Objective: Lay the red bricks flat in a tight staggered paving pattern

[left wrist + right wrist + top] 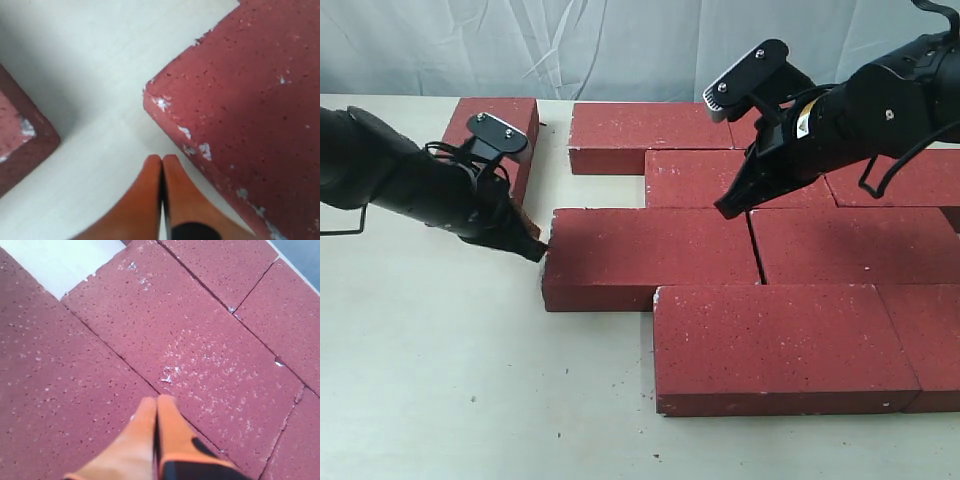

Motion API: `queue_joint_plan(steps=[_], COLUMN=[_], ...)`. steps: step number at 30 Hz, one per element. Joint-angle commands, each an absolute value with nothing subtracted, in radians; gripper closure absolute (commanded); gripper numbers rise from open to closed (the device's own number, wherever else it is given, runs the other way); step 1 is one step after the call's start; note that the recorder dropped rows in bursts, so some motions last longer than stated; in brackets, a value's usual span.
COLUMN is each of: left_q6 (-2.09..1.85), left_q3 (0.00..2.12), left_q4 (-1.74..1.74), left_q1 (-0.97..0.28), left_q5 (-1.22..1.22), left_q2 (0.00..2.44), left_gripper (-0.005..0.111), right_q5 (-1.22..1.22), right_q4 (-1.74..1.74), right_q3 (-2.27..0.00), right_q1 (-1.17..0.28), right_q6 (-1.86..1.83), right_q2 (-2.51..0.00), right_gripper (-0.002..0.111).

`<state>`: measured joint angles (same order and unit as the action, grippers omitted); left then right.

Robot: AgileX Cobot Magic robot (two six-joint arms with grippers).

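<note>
Pale bench (pixel 440 380), white curtain (pixel 620 50) behind. The red bricks (pixel 760 250) lie flat in staggered rows up to the curtain-side edge, with one stray brick (pixel 500 120) apart. They look heavy, rigid and gritty, with chippy edges, so I'd shove end faces, not lift. Left fingers (pixel 145 195) are pinched shut and empty, just beside a brick's end corner. Right fingers (pixel 142 430) are closed too, over a seam.

Flat-laid red bricks (pixel 770 345), dark, white-flecked, edges chipped. Staggered rows on the counter (pixel 440 380), mostly touching, with a narrow wedge gap in the middle row. Lone brick (pixel 492 125) lies apart at far left, skewed.
</note>
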<state>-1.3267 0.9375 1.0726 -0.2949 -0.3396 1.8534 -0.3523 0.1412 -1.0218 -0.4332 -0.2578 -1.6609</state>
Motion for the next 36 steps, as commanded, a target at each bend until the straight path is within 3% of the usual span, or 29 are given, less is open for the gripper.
queue_joint_plan(steps=[1,6,11,18,27,36], left_q6=[-1.203,-1.204,-1.207,-1.174,-0.822,-0.691], left_q3=[0.937,0.937,0.958,1.227,1.625,2.027], left_q4=[0.956,0.961,1.16,1.123,0.616,0.548], left_q1=[-0.247,-0.168,-0.119,-0.05,-0.062,-0.062], left_q5=[-0.344,-0.288,0.03,-0.248,-0.289,-0.403], left_q2=[1.742,1.641,1.647,1.806,2.068,2.358], left_gripper=[0.106,0.106,0.106,0.106,0.107,0.107], right_q5=[-0.259,-0.205,-0.28,-0.384,-0.36,-0.317], right_q4=[0.058,0.0,0.0,0.0,-0.036,-0.034], right_q3=[-1.021,-1.027,-1.081,-1.088,-1.088,-1.088], right_q1=[-0.438,-0.454,-0.454,-0.454,-0.456,-0.456], right_q6=[-0.26,-0.28,-0.28,-0.303,-0.313,-0.317], right_q2=[-1.653,-1.653,-1.67,-1.692,-1.731,-1.733], right_gripper=[0.109,0.109,0.109,0.109,0.109,0.109])
